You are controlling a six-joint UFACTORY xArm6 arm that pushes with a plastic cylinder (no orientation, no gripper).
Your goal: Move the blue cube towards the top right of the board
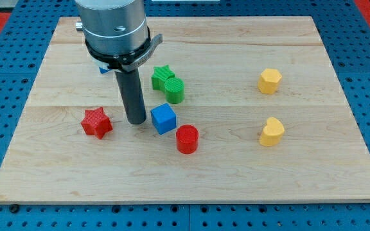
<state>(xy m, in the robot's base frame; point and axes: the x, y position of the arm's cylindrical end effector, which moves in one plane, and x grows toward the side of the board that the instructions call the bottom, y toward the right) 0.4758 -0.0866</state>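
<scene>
Tip [135, 120] sits just left of blue cube [163, 119] at frame centre-left, no gripper on rod. Red star [96, 122] further left, red cylinder [187, 138] lower right of cube.

Red star [96, 122], red cylinder [187, 139], green star [162, 75], green block [175, 90], two yellow blocks [270, 81] [272, 131] on wooden board [236, 173]

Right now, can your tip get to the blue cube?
Probably yes: my tip stands just left of the blue cube with nothing between them. The green star and green cylinder sit up-right along the way.
</scene>
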